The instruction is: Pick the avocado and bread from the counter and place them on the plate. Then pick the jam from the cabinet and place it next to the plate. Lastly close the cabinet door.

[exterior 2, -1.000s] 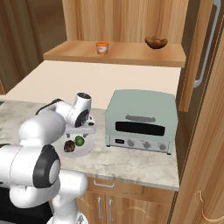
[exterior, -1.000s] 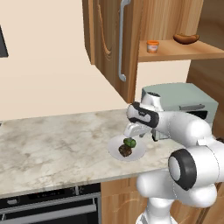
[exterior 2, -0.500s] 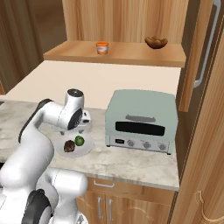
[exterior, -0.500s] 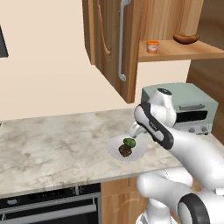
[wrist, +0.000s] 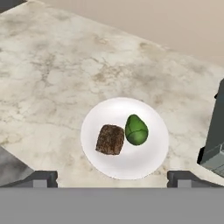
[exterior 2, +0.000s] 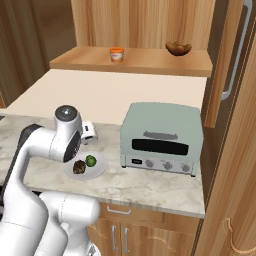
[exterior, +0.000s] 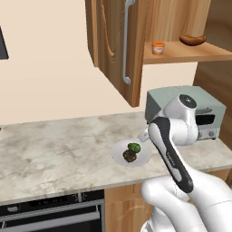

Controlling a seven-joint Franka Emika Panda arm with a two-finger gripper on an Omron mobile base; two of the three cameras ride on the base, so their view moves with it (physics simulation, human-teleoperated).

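Marbled table [exterior: 54,154] carries the plate [wrist: 148,164], with bread [wrist: 110,139] and avocado [wrist: 136,130] touching on it. Tool [wrist: 111,178] hangs above, jaws spread, empty. Beyond, jam [exterior 2: 116,54] sits on the cabinet [exterior 2: 150,60] shelf; cabinet door [exterior: 115,50] stands open.

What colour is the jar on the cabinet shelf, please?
Orange, with a pale band: the jam, clearest in the right base view.

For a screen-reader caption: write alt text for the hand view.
Looking down from the hand, a white plate on the marbled counter holds the brown bread and the green avocado, side by side. The open gripper hangs above, empty, and a toaster oven's corner shows at right.
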